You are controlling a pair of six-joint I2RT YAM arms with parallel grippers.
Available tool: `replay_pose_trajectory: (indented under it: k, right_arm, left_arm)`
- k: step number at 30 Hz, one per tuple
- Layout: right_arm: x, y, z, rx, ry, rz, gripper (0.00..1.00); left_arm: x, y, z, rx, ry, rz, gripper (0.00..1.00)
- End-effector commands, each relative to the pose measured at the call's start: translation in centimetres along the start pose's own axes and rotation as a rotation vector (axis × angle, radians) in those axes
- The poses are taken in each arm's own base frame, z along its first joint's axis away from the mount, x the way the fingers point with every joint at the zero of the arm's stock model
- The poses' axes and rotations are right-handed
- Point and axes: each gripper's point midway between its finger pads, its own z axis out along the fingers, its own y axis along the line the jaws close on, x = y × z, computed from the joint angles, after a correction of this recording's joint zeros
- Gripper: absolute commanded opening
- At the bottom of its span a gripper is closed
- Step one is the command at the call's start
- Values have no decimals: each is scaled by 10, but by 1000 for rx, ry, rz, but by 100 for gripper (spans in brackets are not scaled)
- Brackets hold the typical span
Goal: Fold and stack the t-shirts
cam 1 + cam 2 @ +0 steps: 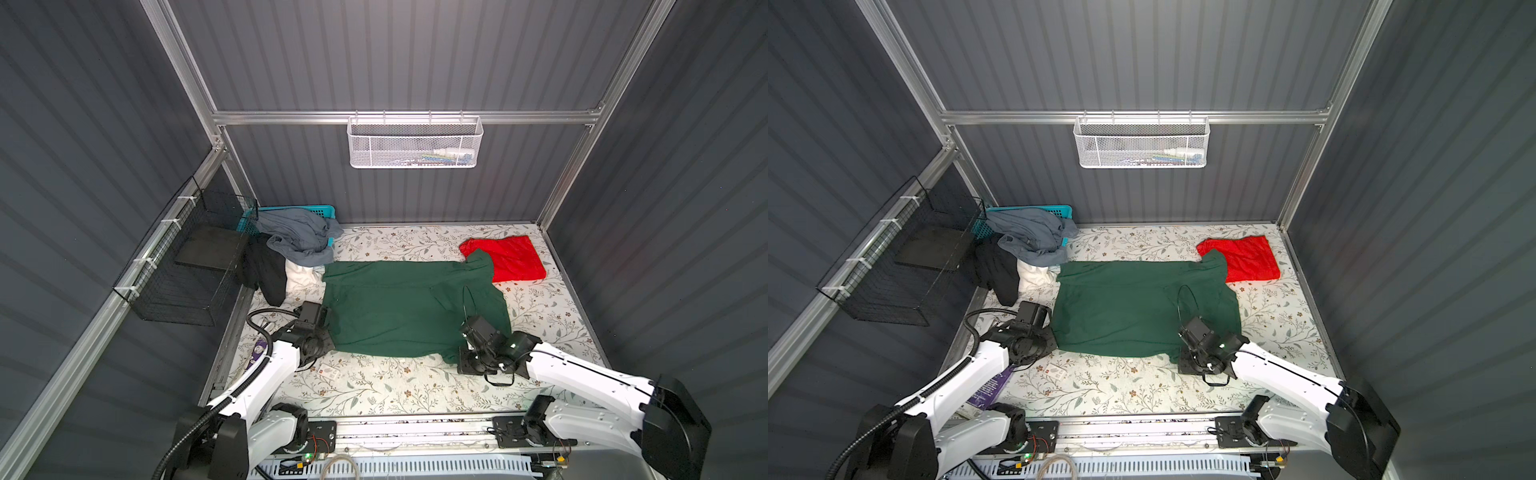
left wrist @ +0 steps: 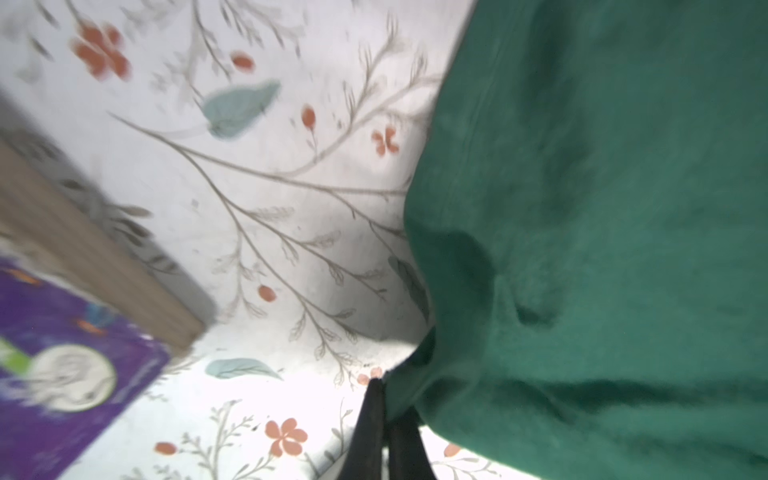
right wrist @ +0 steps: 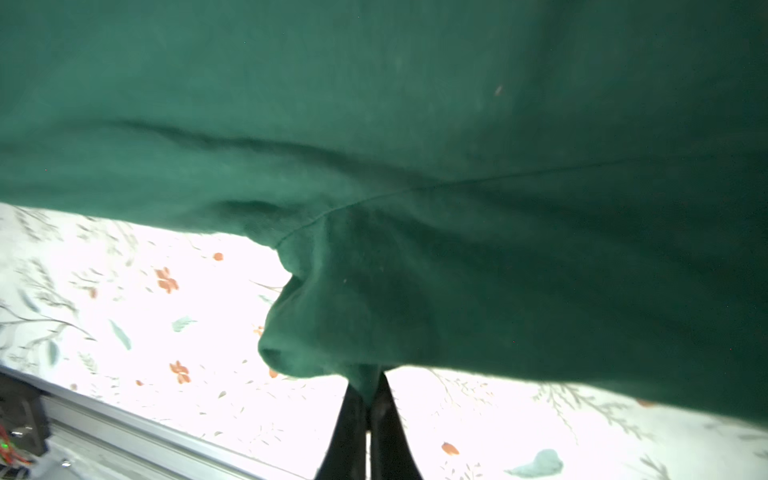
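A large dark green t-shirt (image 1: 407,307) (image 1: 1133,307) lies spread across the middle of the floral table in both top views, one sleeve reaching onto a folded red t-shirt (image 1: 509,257) (image 1: 1246,257) at the back right. My left gripper (image 2: 384,386) (image 1: 328,330) is at the green shirt's near-left corner, shut on its edge (image 2: 582,208). At the near-right corner, my right gripper (image 3: 370,390) (image 1: 457,353) is shut on a bunched fold of the same shirt (image 3: 374,124). In the top views both sets of fingertips are hidden under the wrists.
A teal basket (image 1: 291,210) at the back left holds a grey garment (image 1: 299,237), with black (image 1: 266,270) and white (image 1: 301,276) cloth beside it. A black wire cage (image 1: 187,266) hangs on the left wall. A purple packet (image 2: 62,374) and a small card (image 1: 330,372) lie near the left arm.
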Motion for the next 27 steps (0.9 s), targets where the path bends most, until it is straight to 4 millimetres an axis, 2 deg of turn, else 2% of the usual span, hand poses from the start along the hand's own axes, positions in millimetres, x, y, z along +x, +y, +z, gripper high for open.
replay_pose_trajectory:
  k: [1,6,15,27]
  right_arm:
    - [-8,-6,-16,55,-36,21,0]
    - [-19,-3,-32,92,-49,-7,0]
    - [-44,-15,-67,210,-149,-32,0]
    - [-51,-13,-74,204,-180,-46,0]
  left_arm:
    - [-14,4,-18,-44,-38,43,0]
    - [-24,8,-26,-97,-43,91,0]
    - [-28,16,-34,-129,-81,74,0]
    - [-30,20,-35,-148,-98,62,0]
